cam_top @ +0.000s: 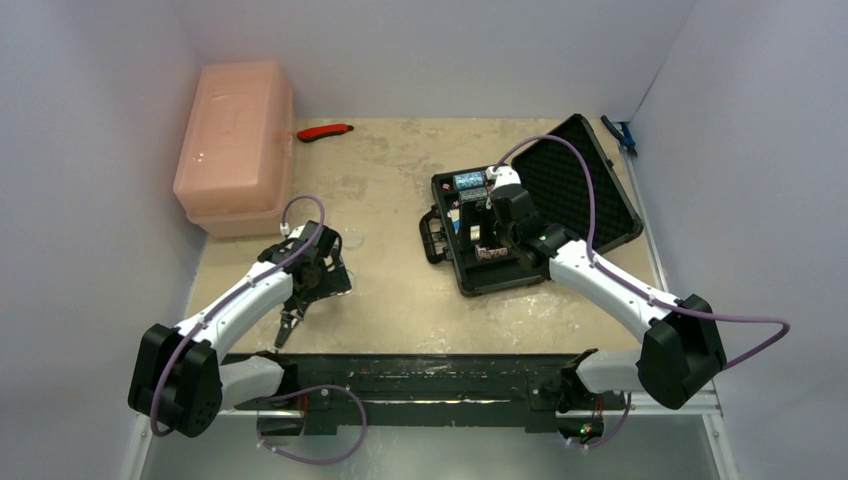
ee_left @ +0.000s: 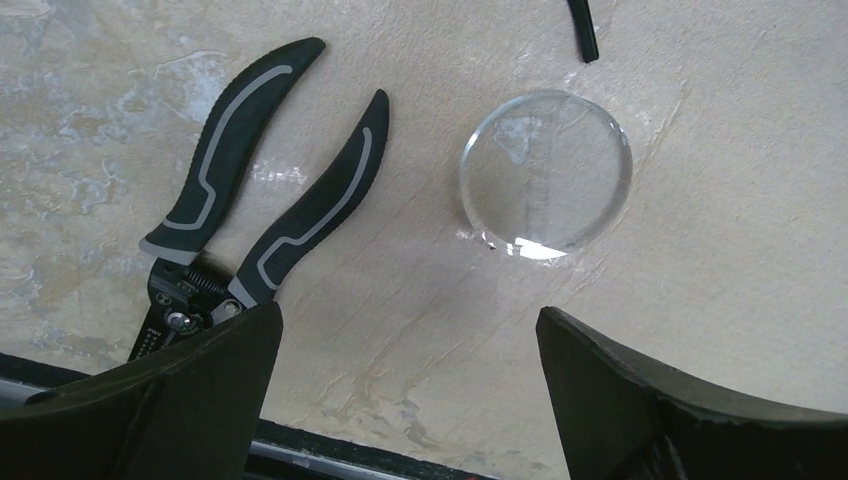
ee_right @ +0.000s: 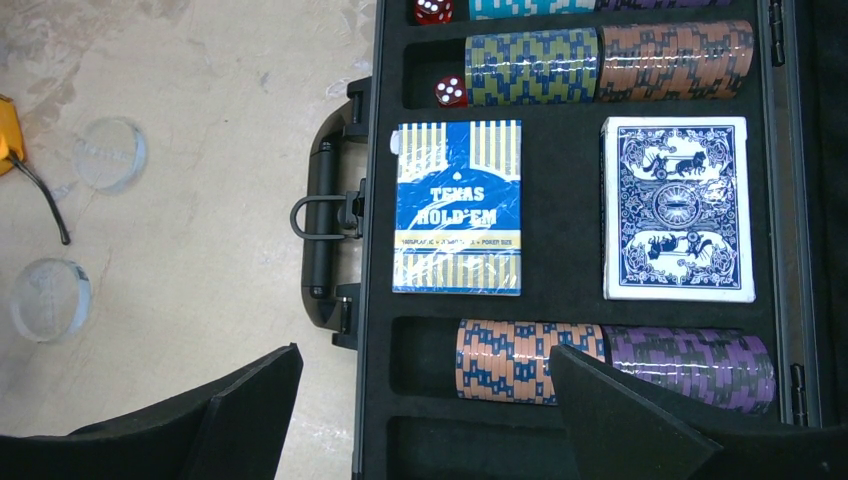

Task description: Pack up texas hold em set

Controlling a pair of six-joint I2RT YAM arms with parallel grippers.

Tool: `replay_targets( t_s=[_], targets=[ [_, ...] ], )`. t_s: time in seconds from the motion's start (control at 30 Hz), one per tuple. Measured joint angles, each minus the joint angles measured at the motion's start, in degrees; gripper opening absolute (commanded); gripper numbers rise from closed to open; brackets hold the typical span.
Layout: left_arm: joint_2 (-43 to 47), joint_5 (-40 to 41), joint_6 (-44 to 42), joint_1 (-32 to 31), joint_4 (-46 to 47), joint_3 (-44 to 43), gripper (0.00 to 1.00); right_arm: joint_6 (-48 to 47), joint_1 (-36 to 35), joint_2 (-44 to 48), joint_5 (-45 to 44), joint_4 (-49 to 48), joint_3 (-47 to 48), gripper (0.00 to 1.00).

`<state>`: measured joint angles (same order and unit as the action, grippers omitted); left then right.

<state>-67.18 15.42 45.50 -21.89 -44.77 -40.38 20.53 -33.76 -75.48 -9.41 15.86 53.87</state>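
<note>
— Stage of the packing?
— Close to the end, by the look of it. Shows the briefcase (cam_top: 555, 190) lying open right of centre in the overhead view. Holds the boxed deck (ee_right: 458, 207) and the loose deck (ee_right: 678, 208) side by side in the foam, with chip rows (ee_right: 610, 62) above and below. Also holds two red dice (ee_right: 450, 91) at the left ends of the upper rows.
— Anything left outside?
— Two clear discs (ee_right: 110, 153), flat on the table at the left of the right wrist view, apart from the case handle.
— And the tools?
— Finds the right gripper (ee_right: 430, 420) over the tray, fingers spread wide, clamped on nothing. Same for the left gripper (ee_left: 410, 400): wide apart, empty, poised above the table with one disc just beyond, upper right of centre.
— Next move?
— Probably calls for lowering onto that disc, pinching it by the rim and carrying it across to the case. Looks awkward: low, glassy, flush with the table.
— In the way?
— Watch the pliers (ee_left: 260, 200), near the disc on its left, not touching. Leaves the pink bin (cam_top: 235, 145) and a red-handled tool (cam_top: 325, 131) well apart at upper left.
</note>
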Motion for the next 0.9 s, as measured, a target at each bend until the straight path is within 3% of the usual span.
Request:
replay_targets(
  t_s=[0.9],
  targets=[
    [-7.10,-1.84,-0.02,0.00,4.68,0.00,0.97,0.00,0.00,-1.97,0.07,-0.09,0.00,0.99]
  ],
)
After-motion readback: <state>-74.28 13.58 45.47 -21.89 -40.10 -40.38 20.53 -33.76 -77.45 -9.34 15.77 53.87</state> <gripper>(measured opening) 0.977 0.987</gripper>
